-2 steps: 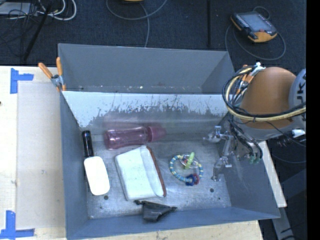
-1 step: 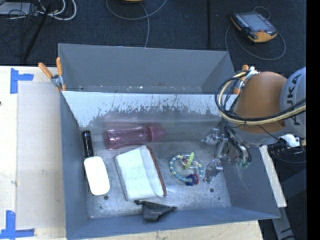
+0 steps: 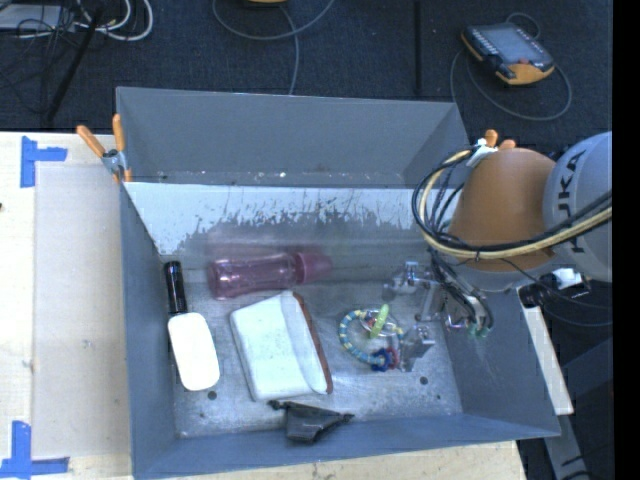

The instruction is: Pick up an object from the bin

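Note:
My gripper (image 3: 405, 318) hangs low at the right side of the bin, open, with one finger toward the back and one toward the front. Just to its left, touching or almost touching the front finger, lies a small colourful ring of beads (image 3: 366, 336) in green, yellow, blue and red. Nothing is held between the fingers. Further left, a white pad with a brown edge (image 3: 277, 346) lies flat on the bin floor.
A pink translucent bottle (image 3: 262, 272) lies on its side at the back. A white oval brush with a black handle (image 3: 190, 340) is at the left. A black angular piece (image 3: 308, 420) sits by the front wall. The arm's orange cover and cables hang over the bin's right wall.

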`<control>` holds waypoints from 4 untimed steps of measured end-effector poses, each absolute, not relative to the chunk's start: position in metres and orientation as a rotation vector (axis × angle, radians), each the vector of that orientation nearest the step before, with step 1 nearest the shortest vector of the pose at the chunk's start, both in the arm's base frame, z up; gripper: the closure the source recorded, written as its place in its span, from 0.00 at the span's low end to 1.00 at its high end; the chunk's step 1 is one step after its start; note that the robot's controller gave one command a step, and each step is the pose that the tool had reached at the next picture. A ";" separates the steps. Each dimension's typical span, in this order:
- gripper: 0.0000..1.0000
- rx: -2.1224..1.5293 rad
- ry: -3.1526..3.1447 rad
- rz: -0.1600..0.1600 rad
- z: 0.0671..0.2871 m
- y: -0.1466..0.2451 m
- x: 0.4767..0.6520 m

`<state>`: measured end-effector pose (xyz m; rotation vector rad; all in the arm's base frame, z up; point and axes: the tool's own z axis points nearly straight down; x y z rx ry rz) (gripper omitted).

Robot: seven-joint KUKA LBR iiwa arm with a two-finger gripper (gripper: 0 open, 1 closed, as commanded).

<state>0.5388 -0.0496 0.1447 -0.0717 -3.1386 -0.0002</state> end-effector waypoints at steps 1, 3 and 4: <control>1.00 -0.337 -3.121 -0.002 0.070 -0.030 0.560; 1.00 -0.377 -3.119 0.001 0.181 -0.055 0.589; 1.00 -0.376 -3.119 0.001 0.181 -0.054 0.589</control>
